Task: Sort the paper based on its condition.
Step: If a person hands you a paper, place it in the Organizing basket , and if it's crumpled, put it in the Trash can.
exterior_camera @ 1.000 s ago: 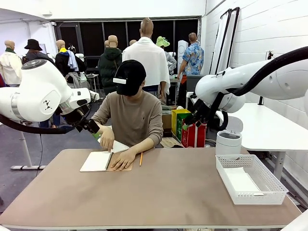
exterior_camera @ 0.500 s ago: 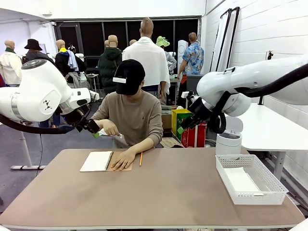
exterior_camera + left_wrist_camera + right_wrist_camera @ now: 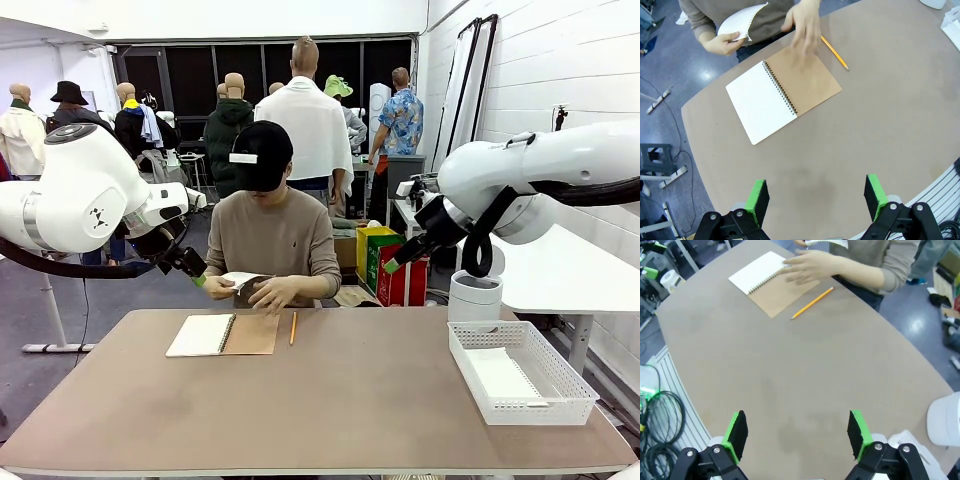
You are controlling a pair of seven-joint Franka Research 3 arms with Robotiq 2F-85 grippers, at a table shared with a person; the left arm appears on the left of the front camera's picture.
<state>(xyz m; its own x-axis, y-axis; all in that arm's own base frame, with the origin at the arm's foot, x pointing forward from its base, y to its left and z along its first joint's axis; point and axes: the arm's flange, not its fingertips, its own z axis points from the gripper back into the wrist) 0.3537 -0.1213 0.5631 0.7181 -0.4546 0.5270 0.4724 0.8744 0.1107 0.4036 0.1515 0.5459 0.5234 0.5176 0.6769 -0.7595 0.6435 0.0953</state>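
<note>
A person at the table's far side, around eleven o'clock in the front view, holds a loose white sheet of paper (image 3: 240, 280) with a perforated edge in one hand, above an open spiral notebook with a brown cardboard cover (image 3: 222, 334). A yellow pencil (image 3: 292, 328) lies just beside the notebook. At four o'clock a white mesh plastic basket (image 3: 520, 372) by the table's right edge already holds a flat white sheet (image 3: 505, 378). Sorting seems barely begun. The left gripper (image 3: 814, 196) and right gripper (image 3: 796, 433) both hover released and empty over the bare brown tabletop (image 3: 360, 400), with wide open room at centre.
</note>
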